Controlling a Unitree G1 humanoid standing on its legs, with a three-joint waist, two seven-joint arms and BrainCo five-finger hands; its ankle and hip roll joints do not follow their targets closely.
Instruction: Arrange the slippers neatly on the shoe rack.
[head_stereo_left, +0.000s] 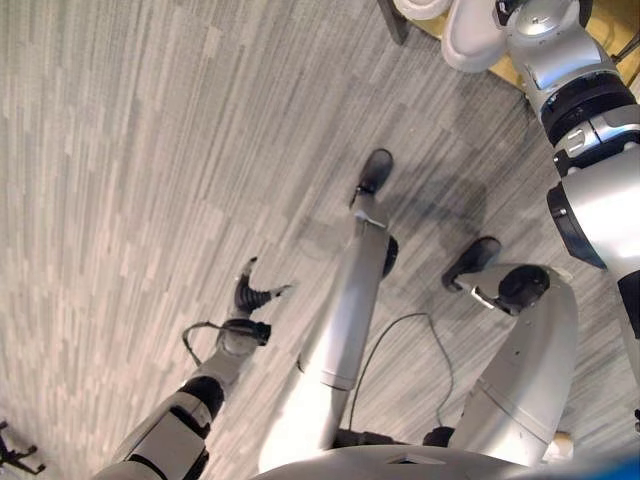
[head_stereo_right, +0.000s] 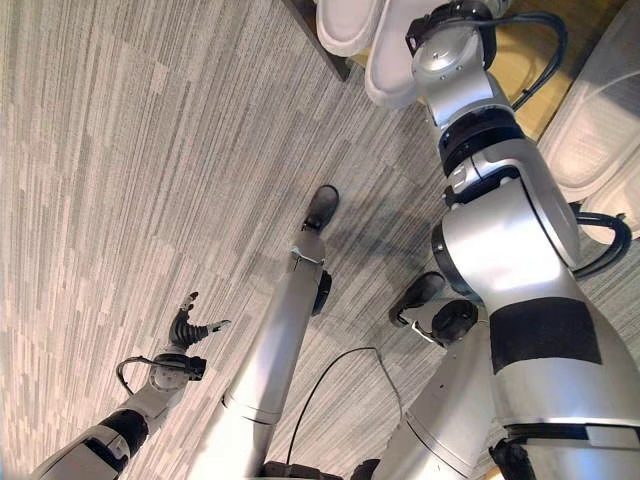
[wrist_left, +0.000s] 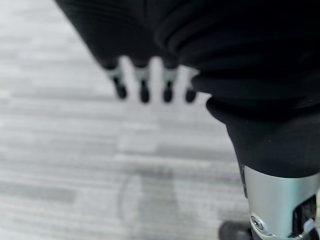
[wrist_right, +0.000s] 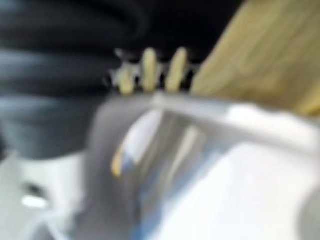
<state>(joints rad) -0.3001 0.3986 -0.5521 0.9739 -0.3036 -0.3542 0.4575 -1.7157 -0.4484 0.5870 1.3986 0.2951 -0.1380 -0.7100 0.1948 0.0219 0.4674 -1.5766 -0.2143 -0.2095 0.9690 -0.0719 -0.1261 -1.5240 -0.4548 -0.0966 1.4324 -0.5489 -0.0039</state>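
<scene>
Two white slippers (head_stereo_right: 345, 25) (head_stereo_right: 392, 75) lie side by side at the edge of the shoe rack's wooden shelf (head_stereo_right: 525, 62), also seen as a white slipper (head_stereo_left: 468, 38) in the left eye view. My right arm reaches up to them. In the right wrist view my right hand (wrist_right: 149, 67) hovers close over a white slipper (wrist_right: 225, 175), with the wooden shelf (wrist_right: 260, 55) just past it. Its grip is too blurred to read. My left hand (head_stereo_left: 252, 297) hangs low over the carpet, open and holding nothing, its fingers (wrist_left: 144, 90) straight.
A dark rack leg (head_stereo_right: 322, 38) stands on the grey striped carpet (head_stereo_left: 150, 150) beside the slippers. A pale rounded object (head_stereo_right: 600, 120) lies to the right of the rack. Open carpet stretches out to the left.
</scene>
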